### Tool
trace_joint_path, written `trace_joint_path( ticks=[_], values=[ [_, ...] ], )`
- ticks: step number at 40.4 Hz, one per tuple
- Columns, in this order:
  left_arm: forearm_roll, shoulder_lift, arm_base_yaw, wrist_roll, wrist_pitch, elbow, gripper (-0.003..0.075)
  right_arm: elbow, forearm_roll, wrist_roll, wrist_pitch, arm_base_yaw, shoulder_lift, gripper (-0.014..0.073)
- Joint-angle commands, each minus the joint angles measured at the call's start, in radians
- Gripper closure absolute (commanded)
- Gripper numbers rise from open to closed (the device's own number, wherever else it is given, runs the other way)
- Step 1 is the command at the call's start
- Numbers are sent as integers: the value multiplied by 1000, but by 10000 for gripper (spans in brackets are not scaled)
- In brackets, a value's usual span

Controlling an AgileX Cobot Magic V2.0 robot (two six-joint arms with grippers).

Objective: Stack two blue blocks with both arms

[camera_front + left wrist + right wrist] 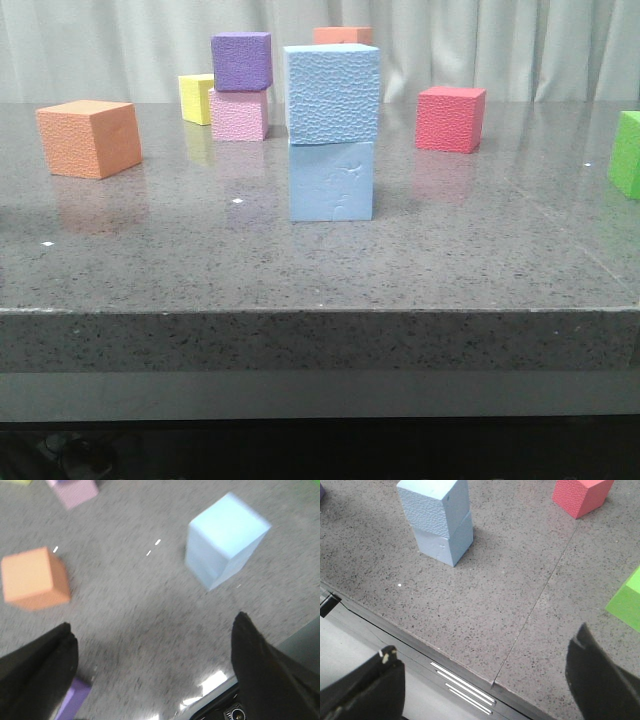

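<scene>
Two sky-blue foam cubes stand stacked in the middle of the table: the upper blue block [332,93] rests on the lower blue block [332,181], turned slightly off square. The stack also shows in the left wrist view [224,539], blurred, and in the right wrist view [440,517]. Neither gripper shows in the front view. My left gripper [152,627] is open and empty over bare table, well short of the stack. My right gripper [482,652] is open and empty above the table's front edge [470,667], apart from the stack.
An orange cube [89,137] sits at the left. A purple cube [241,61] stands on a pink cube [239,115], with a yellow cube [197,98] beside them. A red cube [451,118] and a green cube [627,153] are at the right. Another orange cube [343,35] is behind.
</scene>
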Motion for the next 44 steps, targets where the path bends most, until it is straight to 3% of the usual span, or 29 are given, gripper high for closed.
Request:
trace_joint_path(
  ticks=[1, 12, 23, 27, 30, 35, 40, 44],
  values=[
    [35, -122, -1, -60, -108, 104, 120, -26, 12, -6, -58, -4, -5, -60],
    [35, -346, -1, -128, -159, 373, 120, -26, 12, -6, -59, -4, -5, -60],
    [64, -475, -1, -148, -208, 520, 122, -26, 12, -6, -79, -4, -1, -60],
    [67, -479, -1, -148, -213, 527, 185, -26, 12, -6, -69, -4, -1, -38],
    [67, -479, -1, -148, -215, 527, 293, -26, 12, -6, -65, -4, -1, 65],
    [67, -479, -1, -148, -209, 527, 494, -26, 12, -6, -59, -4, -1, 379],
    [67, -479, -1, -148, -209, 527, 636, -26, 12, -6, -59, -4, -1, 620],
    [67, -479, -1, -148, -209, 527, 722, -26, 12, -6, -59, -4, -1, 658]
  ],
)
